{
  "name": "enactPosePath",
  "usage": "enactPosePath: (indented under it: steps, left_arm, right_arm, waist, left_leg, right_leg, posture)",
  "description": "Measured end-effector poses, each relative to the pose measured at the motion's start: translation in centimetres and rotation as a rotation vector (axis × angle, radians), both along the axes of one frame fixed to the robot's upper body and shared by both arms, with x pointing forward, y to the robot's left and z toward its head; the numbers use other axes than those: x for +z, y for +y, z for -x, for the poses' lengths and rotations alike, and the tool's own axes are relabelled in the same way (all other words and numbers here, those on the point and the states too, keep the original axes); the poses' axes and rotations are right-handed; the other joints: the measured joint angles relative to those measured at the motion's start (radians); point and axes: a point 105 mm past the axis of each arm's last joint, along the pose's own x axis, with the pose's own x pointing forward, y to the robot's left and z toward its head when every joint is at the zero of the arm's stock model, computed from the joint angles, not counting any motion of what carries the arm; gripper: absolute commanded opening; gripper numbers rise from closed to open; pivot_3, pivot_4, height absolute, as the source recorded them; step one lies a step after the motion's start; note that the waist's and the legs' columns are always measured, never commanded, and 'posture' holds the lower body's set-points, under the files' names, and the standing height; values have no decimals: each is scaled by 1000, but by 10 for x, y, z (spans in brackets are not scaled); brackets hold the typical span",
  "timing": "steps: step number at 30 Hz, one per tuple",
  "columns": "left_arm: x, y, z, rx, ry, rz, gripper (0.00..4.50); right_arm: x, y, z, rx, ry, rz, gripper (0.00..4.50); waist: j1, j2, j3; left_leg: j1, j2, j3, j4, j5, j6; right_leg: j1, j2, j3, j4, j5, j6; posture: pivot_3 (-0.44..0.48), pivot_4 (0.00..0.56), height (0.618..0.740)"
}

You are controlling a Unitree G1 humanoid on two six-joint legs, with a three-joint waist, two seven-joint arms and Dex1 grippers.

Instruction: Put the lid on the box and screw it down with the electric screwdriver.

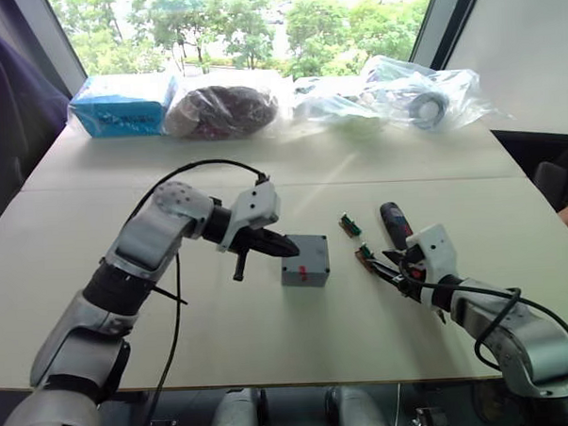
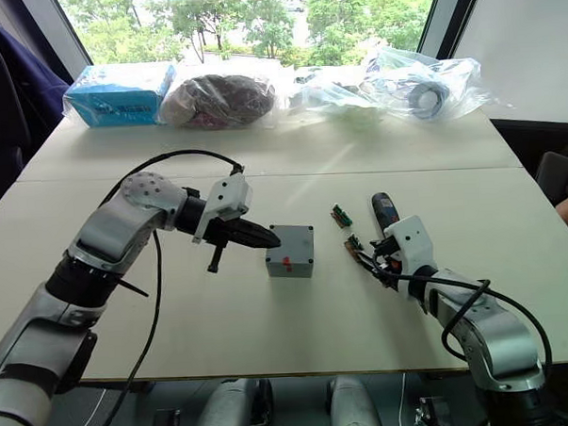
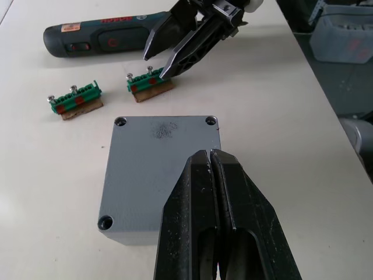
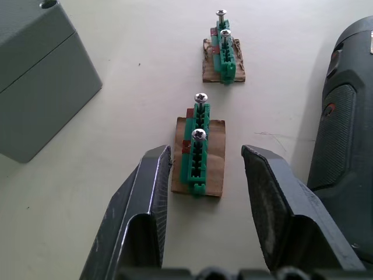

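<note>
Head views: the grey box (image 1: 305, 260), with the lid (image 3: 160, 166) already on it, sits mid-table. The left gripper (image 1: 284, 246) rests over its left edge, fingers pressed together, holding nothing. To the box's right lie two green connector blocks (image 1: 350, 226), then the electric screwdriver (image 1: 395, 226).

Left wrist view: closed fingers over the lid.

Right wrist view: the right gripper (image 4: 207, 166), fingers apart, straddles one block, the screwdriver just beside it.

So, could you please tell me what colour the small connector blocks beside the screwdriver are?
Green, on brown bases; the connector blocks show best in the right wrist view.
</note>
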Motion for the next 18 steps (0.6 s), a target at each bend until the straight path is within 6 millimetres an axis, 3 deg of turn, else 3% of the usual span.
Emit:
enactPosePath:
  steps: [10, 13, 16, 18]
  left_arm:
    - [0, -1, 0, 16, -18, -2, 0]
    - [-1, -1, 0, 20, -19, -1, 0]
    - [-2, -1, 0, 23, -16, -1, 0]
    - [-3, 0, 0, 27, -12, 0, 0]
  right_arm:
    - [3, 1, -6, 2, -22, 6, 1938]
    - [2, 3, -6, 14, -18, 6, 1152]
    - [1, 4, -6, 20, -18, 11, 30]
    - [0, 6, -6, 31, -21, 16, 30]
  waist:
    - [0, 0, 0]
    - [0, 0, 0]
    - [0, 0, 0]
    - [0, 0, 0]
  left_leg:
    - [0, 0, 0, 0, 0, 0]
    - [0, 0, 0, 0, 0, 0]
    - [0, 0, 0, 0, 0, 0]
    - [0, 0, 0, 0, 0, 0]
  right_leg:
    - [0, 0, 0, 0, 1, 1]
    - [0, 0, 0, 0, 1, 1]
    - [0, 0, 0, 0, 1, 1]
    - [0, 0, 0, 0, 1, 1]
  posture:
    - [0, 150, 740]
    - [0, 150, 740]
    - [0, 150, 740]
    - [0, 150, 740]
